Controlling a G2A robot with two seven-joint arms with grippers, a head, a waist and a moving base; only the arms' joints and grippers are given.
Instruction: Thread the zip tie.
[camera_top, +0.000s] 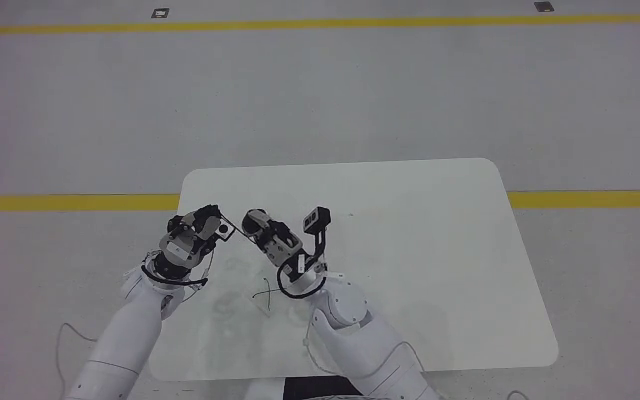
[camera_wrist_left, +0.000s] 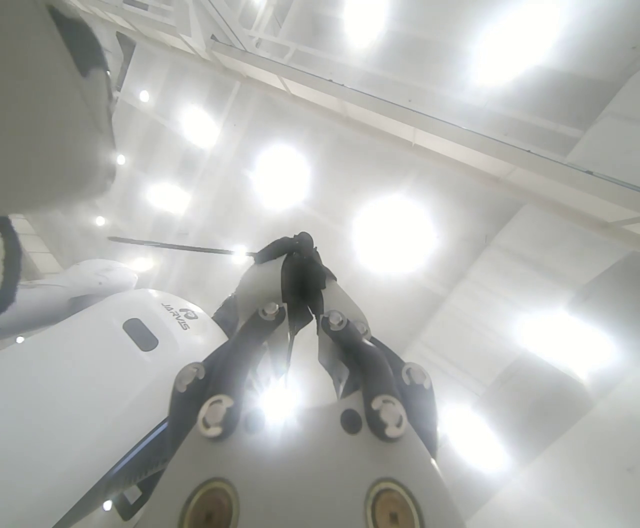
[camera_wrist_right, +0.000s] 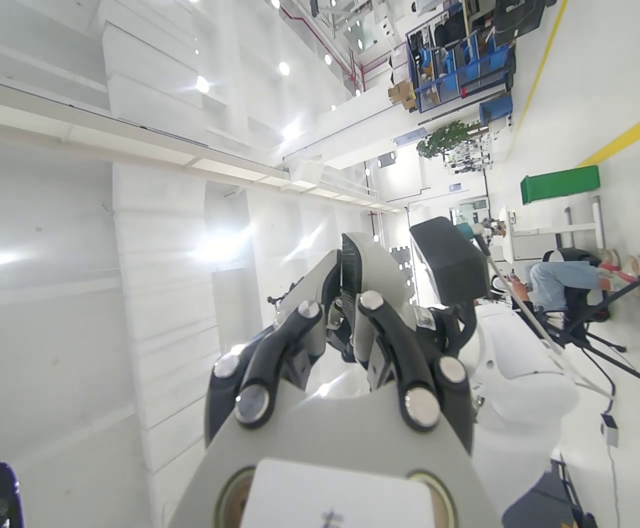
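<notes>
Above the far-left part of the white counter (camera_top: 430, 250), the two arms come in over the near edge and bring their tools close together, raised off the surface. The left tool (camera_top: 205, 226) hangs close to the counter's left edge. The right tool (camera_top: 258, 222) is just beside it toward the middle, with a narrow gap between the two.

In the left wrist view, the left tool (camera_wrist_left: 300, 255) is closed on the black zip tie (camera_wrist_left: 175, 246), its fingertips (camera_wrist_left: 260, 280) pinching the tie. One thin, straight length of the tie sticks out sideways from the pinch. Another dark length runs back between the fingers toward the palm.

The right tool (camera_wrist_right: 347, 260) is closed, but whether it touches the tie cannot be told.

From the tools, bare white surface stretches to the counter's right edge and to both far rounded corners.

A grey floor (camera_top: 320, 100) lies past the far edge. One yellow line (camera_top: 90, 202) crosses it level with the counter's far-left corner. A second yellow line (camera_top: 320, 23) lies well beyond. Two small dark squares (camera_top: 160, 13) sit near that farther line, too small for any writing on them to be made out.
</notes>
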